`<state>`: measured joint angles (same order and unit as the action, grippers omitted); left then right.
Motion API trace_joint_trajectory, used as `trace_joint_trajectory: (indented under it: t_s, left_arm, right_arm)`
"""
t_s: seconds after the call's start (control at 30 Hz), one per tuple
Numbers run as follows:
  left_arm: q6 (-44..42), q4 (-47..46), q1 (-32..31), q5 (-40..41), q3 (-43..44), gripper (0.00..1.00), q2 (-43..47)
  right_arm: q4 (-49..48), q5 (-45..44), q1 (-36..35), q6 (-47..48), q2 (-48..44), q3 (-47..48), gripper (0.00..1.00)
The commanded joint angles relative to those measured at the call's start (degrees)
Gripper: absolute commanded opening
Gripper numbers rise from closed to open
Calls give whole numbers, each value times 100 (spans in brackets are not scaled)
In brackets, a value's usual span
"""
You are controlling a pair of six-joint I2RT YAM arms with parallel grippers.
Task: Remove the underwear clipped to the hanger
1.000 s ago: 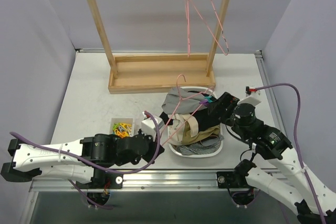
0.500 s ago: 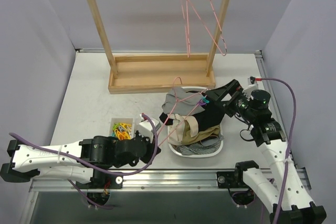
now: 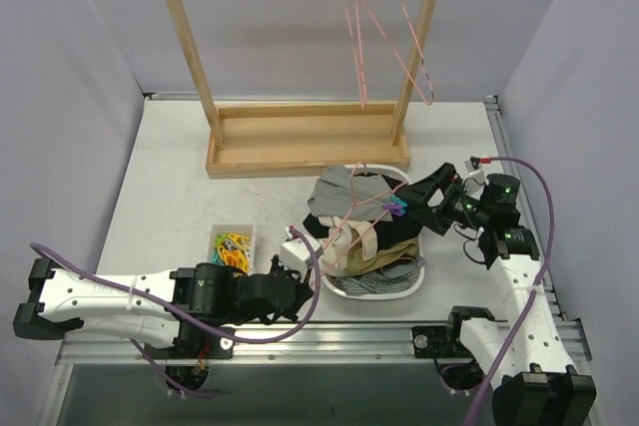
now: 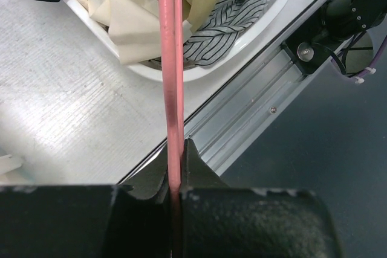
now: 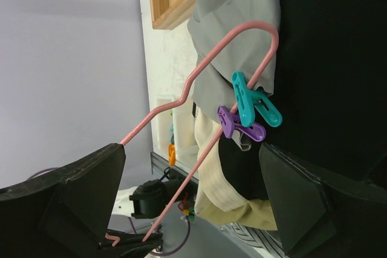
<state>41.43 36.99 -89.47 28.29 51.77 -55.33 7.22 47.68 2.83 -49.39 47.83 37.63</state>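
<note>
Left fingers [image 4: 196,170] clamped on pink wire hanger [image 4: 170,58]; right fingers [image 5: 78,197] spread apart, empty.
Underwear [image 3: 359,241] heaped in white plastic basket [image 3: 399,289] on desk [image 3: 170,177]; teal plastic clip [image 5: 254,102] and purple plastic clip [image 5: 239,128] sit on the hanger wire against the cloth.

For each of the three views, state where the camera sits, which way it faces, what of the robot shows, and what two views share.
Top external: above and behind the bases, looking down on the table, wooden rack, left arm and right arm.
Left wrist: on the left arm, looking along the left tool, shut on the pink hanger, toward the white basket.
Right wrist: on the right arm, looking past the open right tool at the teal clip and purple clip.
Shared: both wrist views show the pink hanger.
</note>
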Motion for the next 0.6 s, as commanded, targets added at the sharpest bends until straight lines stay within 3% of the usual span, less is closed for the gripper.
trace_joint_trajectory:
  t_s: [0.0, 0.4, 0.57]
  left_arm:
    - [-74, -430, -105, 158, 237, 2, -4]
    - [32, -421, -158, 212, 202, 2, 198]
    - [41, -447, -185, 194, 220, 2, 119]
  right_arm:
    - [358, 479, 156, 543, 77, 34, 100]
    - [508, 751, 437, 904, 147, -308, 99]
    - [-80, 962, 508, 580, 200, -361, 96]
